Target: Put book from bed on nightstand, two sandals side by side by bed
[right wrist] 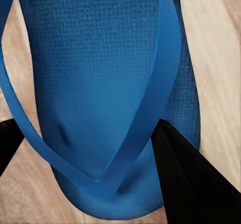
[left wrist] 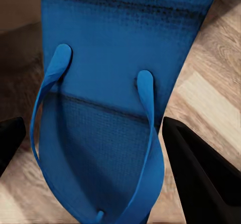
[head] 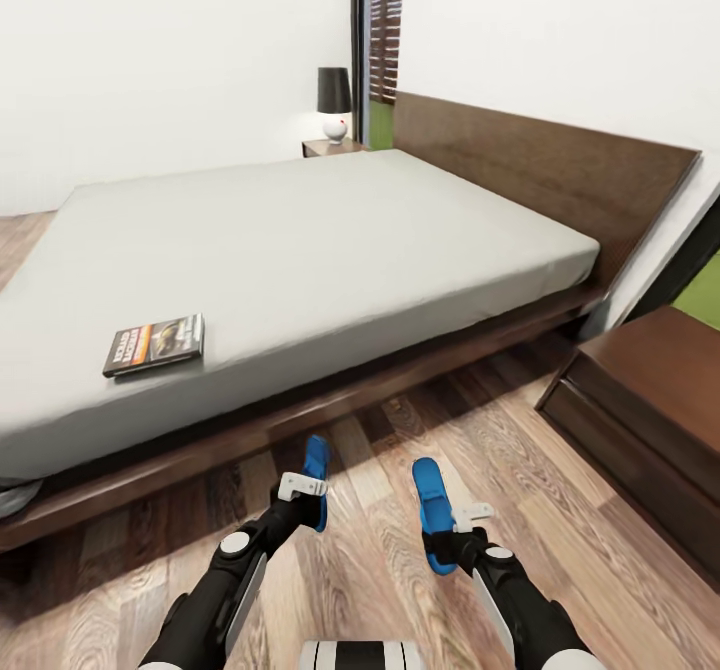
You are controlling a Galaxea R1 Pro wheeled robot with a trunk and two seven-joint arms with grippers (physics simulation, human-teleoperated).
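Wood-plank floor point(head: 400, 570) runs along the bed point(head: 300, 240), where the book point(head: 155, 343) lies at about 9 o'clock on the grey mattress, with one nightstand point(head: 650, 410) at 3 o'clock and another point(head: 330, 147) at 12 o'clock under a lamp point(head: 334, 102). Near 6 o'clock, the left end effector point(head: 305, 495) grips the left sandal point(head: 317, 460). Just beside it, the right end effector point(head: 450, 540) grips the right sandal point(head: 432, 505).

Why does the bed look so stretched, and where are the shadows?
Head view: wide lens bends the bed, with dark shadow under its frame. Left wrist view: the sandal is close, its strap shading the sole. Right wrist view: the other sandal looks grainy.
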